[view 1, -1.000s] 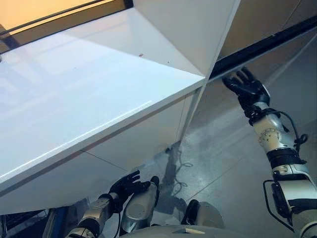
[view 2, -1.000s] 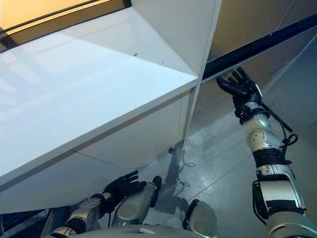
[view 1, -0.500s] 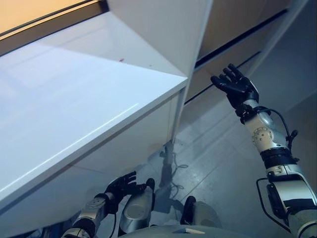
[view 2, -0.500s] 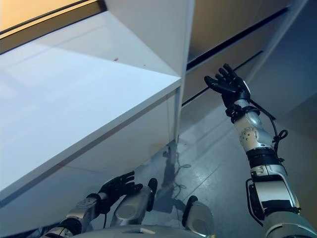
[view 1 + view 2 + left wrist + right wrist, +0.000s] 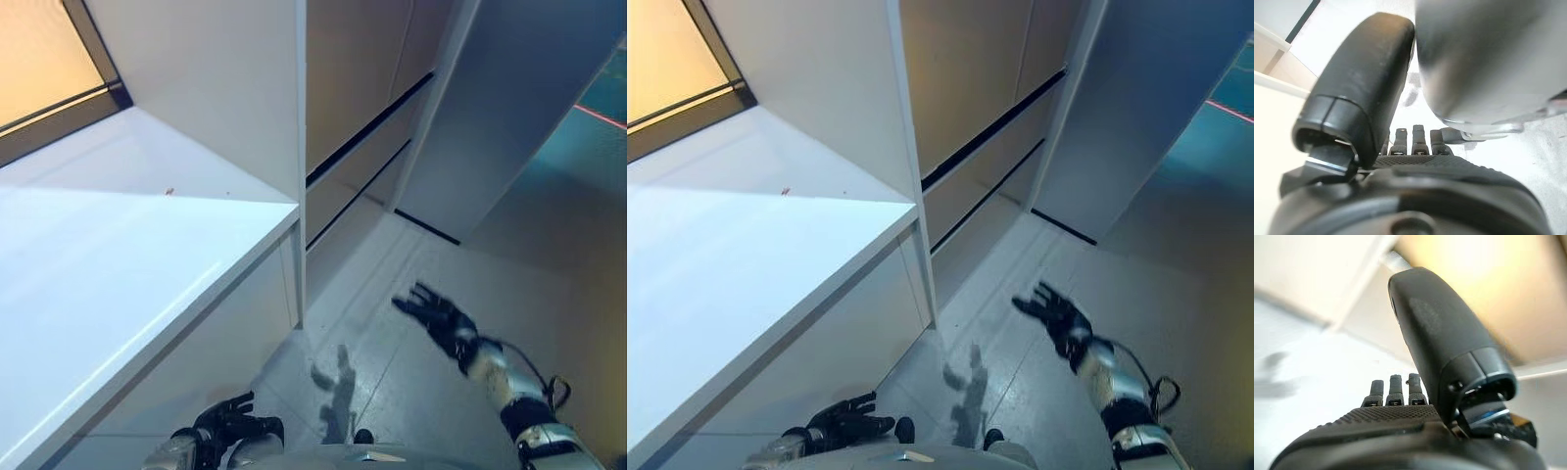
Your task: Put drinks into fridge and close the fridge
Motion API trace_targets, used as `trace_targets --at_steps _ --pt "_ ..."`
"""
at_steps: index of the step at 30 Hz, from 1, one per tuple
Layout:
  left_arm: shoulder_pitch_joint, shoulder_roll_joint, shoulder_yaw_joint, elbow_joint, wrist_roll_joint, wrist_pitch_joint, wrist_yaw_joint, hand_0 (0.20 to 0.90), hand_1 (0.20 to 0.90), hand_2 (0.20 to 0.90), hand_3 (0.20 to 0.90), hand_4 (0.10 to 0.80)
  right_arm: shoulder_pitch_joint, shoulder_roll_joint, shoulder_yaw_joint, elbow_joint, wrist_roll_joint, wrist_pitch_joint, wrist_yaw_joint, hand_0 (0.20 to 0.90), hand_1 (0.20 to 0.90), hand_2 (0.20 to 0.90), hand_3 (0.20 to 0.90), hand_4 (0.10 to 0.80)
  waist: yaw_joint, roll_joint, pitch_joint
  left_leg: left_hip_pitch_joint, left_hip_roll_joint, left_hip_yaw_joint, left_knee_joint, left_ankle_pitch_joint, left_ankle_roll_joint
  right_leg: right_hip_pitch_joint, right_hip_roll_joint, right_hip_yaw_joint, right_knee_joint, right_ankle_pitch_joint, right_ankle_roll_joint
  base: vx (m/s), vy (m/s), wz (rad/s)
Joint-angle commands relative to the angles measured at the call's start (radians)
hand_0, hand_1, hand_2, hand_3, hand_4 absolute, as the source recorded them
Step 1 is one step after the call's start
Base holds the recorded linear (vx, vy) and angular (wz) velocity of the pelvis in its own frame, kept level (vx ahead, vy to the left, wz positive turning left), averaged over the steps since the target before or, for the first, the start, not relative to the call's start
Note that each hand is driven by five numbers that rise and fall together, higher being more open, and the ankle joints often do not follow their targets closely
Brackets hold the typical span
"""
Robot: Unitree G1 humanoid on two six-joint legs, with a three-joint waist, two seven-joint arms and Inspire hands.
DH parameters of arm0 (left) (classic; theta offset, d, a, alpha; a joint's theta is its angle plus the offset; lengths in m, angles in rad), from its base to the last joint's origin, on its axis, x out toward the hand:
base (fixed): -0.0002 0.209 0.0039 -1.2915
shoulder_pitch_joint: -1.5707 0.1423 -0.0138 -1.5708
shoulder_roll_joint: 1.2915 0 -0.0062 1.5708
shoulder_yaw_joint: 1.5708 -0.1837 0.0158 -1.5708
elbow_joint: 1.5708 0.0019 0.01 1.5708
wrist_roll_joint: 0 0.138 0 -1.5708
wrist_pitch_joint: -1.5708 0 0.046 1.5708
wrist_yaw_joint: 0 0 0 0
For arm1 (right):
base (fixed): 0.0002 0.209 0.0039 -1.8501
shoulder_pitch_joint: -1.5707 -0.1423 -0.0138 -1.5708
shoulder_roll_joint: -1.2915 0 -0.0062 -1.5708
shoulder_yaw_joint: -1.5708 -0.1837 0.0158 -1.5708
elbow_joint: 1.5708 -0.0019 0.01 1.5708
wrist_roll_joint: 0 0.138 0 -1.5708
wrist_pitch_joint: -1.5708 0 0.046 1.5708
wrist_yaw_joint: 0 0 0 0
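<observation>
**Both hands empty beside the white worktop; no drink in view**

Item 1. Right hand (image 5: 438, 319): raised over the grey floor (image 5: 411, 372), fingers spread and straight, holding nothing. Its own wrist view shows the same, with only pale surfaces past the fingers. It hangs clear of every surface, with the tall grey panel (image 5: 509, 108) beyond it.

Item 2. Left hand (image 5: 223, 427): low at the bottom edge of the head views, under the lip of the worktop, fingers loosely extended, empty.

Item 3. White worktop (image 5: 118, 255): carries only a small speck; no bottle or can on it.

Item 4. Tan cabinet fronts (image 5: 358, 78): to the right of the worktop's end, split by dark horizontal gaps. Whether any of these fronts, or the tall grey panel, belongs to the fridge cannot be told.

Item 5. Drinks: none visible in any view, in either hand or on any surface.

Key relation: the right hand is the nearer to the cabinet fronts and panel. Judged stage: between carries, or turning toward the next drink.
</observation>
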Motion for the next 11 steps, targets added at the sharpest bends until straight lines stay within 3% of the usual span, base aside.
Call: trace_targets --at_steps 1,6,11 --pt "-0.041 -0.029 0.026 0.033 -0.032 -0.018 0.005 0.9 0.9 0.9 0.9 0.8 -0.023 0.045 -0.043 0.048 -0.003 -0.069 -0.018 0.9 0.9 0.9 0.9 0.8 -0.021 0.019 -0.019 -0.032 -0.041 0.062 0.027 -0.084 0.027 -0.021 0.057 -0.098 0.013 -0.032 -0.008 -0.05 -0.022 -0.01" --pt "-0.038 -0.046 0.065 0.069 -0.015 -0.026 -0.004 0.9 0.9 0.9 0.9 0.8 0.067 0.104 -0.126 0.246 -0.051 -0.084 -0.065 0.9 0.9 0.9 0.9 0.8 -0.047 0.035 -0.019 -0.026 -0.044 0.063 0.029 -0.088 0.032 -0.023 0.06 -0.093 0.016 -0.034 -0.013 -0.049 0.012 -0.01" --pt "-0.026 -0.05 0.07 0.103 0.052 -0.059 -0.029 0.9 0.9 0.9 0.9 0.8 0.132 0.125 -0.154 0.332 -0.12 -0.063 -0.02 0.9 0.9 0.9 0.9 0.8 -0.072 0.052 -0.02 -0.017 -0.052 0.052 0.03 -0.095 0.04 -0.026 0.061 -0.077 0.032 -0.045 -0.017 -0.046 0.034 -0.01"
